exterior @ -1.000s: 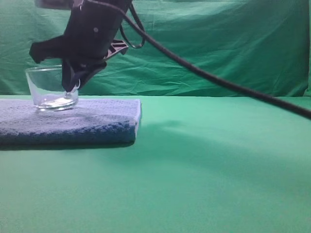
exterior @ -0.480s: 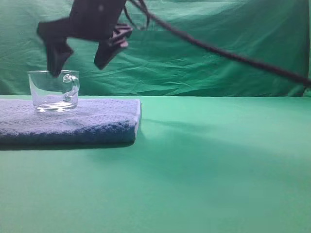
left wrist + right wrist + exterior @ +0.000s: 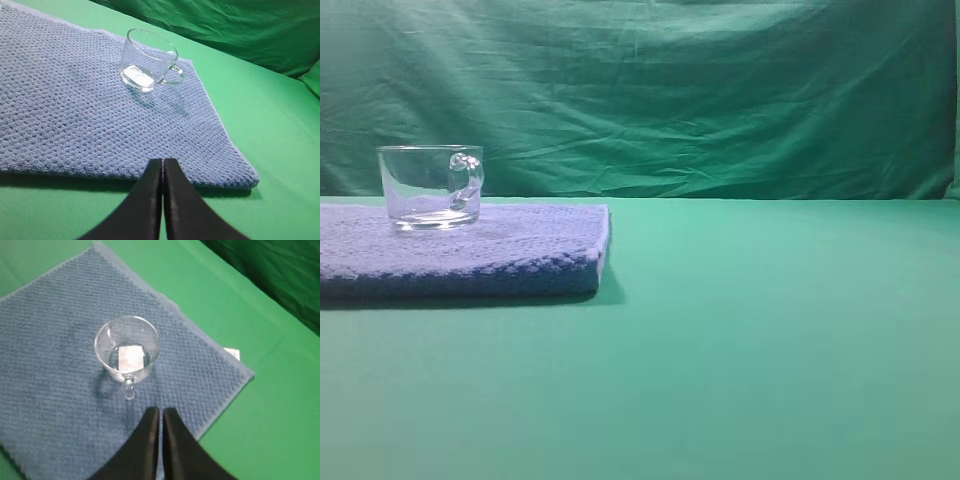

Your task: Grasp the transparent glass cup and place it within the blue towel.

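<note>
Green cloth covers the table [image 3: 770, 340] and hangs as a wrinkled backdrop [image 3: 720, 90] behind it.

1. Task object. I see the transparent glass cup [image 3: 430, 187] standing upright on the blue towel [image 3: 500, 250], its base fully on the terry surface and its looped handle on the side toward the towel's right edge in the exterior high view. In the right wrist view the cup [image 3: 127, 350] sits well inside the towel [image 3: 60, 390], clear of every border. I judge the placement complete.

2. Grippers. The left gripper [image 3: 162, 167] hangs above the towel's near edge, jaws pressed together, holding nothing. The right gripper [image 3: 161, 416] hangs well back from the cup and its handle, jaws likewise pressed together and empty. Neither touches the cup. Neither arm appears in the exterior high view.

3. Surroundings. A small white tag [image 3: 231, 354] lies just off one towel corner on the table.

4. Hazards from here.
- The right gripper is well back from the handle side; any low sweep toward the cup could catch the loop and tip or drag the glass.
- The towel is soft and nubby; a bump to it could rock the thick base.
- A fingertip snagging the terry would shift towel and cup together.
</note>
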